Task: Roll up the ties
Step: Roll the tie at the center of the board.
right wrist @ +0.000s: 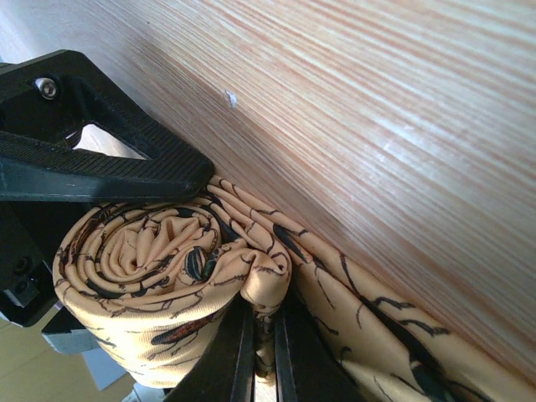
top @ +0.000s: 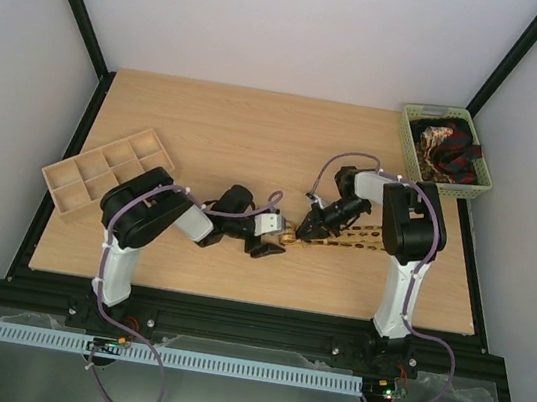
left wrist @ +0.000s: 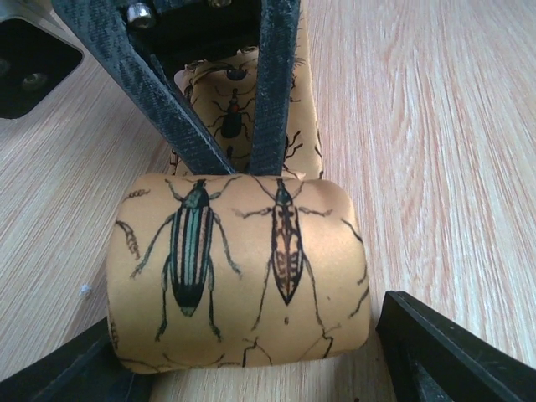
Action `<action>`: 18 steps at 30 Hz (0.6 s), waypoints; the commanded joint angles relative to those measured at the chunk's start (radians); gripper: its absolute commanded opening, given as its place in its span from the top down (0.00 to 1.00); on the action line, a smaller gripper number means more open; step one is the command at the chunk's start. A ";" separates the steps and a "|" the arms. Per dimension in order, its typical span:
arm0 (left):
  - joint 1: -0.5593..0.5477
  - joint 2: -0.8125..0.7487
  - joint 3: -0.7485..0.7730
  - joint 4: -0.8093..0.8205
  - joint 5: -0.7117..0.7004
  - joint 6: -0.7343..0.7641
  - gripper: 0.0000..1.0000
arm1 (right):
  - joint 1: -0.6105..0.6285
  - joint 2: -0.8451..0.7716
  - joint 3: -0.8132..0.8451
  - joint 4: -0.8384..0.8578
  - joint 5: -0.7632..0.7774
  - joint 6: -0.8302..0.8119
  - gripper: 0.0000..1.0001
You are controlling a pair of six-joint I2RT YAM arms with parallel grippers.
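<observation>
Tie [top: 349, 235] (yellow, beetle-printed): lying mid-table [top: 208, 131], one end wound into a roll [left wrist: 243, 268]. Left gripper [left wrist: 251, 368] is standing wide, straddling it. Right gripper [right wrist: 264, 356] is pinching fabric just beside it.

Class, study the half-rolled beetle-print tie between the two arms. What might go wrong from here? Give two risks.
1. The left jaws stand open on either side of the roll, apparently not squeezing it, so the coil may loosen.
2. The right jaws are shut on the tie just behind the roll, so further rolling might bunch the fabric there or pull the tail crooked.
</observation>
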State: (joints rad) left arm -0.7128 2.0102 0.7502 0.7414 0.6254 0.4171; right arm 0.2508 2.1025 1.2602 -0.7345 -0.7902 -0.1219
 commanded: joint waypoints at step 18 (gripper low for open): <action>-0.039 0.048 0.067 -0.242 -0.093 0.039 0.75 | -0.051 -0.026 -0.041 0.014 0.132 0.003 0.67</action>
State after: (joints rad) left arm -0.7353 2.0373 0.8177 0.7010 0.5697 0.4221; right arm 0.2367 2.0857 1.2575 -0.7422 -0.8017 -0.1169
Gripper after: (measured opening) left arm 0.325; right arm 0.256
